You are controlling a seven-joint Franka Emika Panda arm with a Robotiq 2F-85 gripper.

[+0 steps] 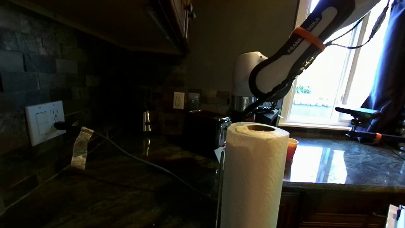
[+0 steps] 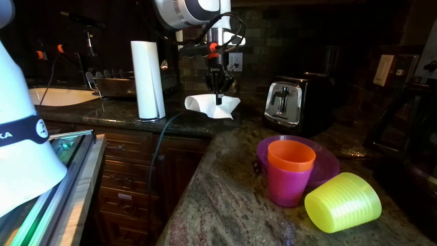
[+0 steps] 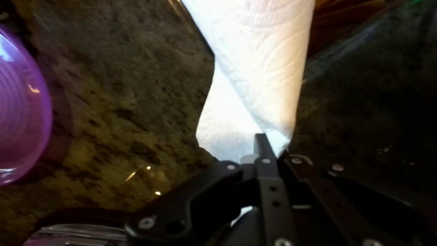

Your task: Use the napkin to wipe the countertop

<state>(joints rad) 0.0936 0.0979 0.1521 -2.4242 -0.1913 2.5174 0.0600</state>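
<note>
White and softly rumpled, the napkin [image 2: 209, 106], pinched in the end effector [image 2: 219, 99], clamped together on it. Hangs over the bench [image 2: 211, 198] near its inner corner, above the dark mottled stone or just touching it; cannot tell which. In the wrist view, stretches away from the end effector in a broad, bright sheet, folded over along a slanting crease.

Upright in both exterior views, a paper towel roll [image 2: 146, 80], also white, apart from the napkin. In an exterior view, tall in the foreground and screening the end effector, below the arm [image 1: 286, 60].

On the opposite side of the napkin, a black toaster [image 2: 300, 104] with a shiny metal end. Close to that, a purple dish [image 2: 329, 165], visible again at the left edge of the wrist view. Just beside it, an orange cup [image 2: 292, 163] nested in a magenta cup [image 2: 288, 188], both upright. Near these, a yellow-green cup [image 2: 343, 203], tipped onto its side on the bench. From a wall outlet [image 1: 41, 126] across the bench, a grey cord [image 1: 142, 160].
</note>
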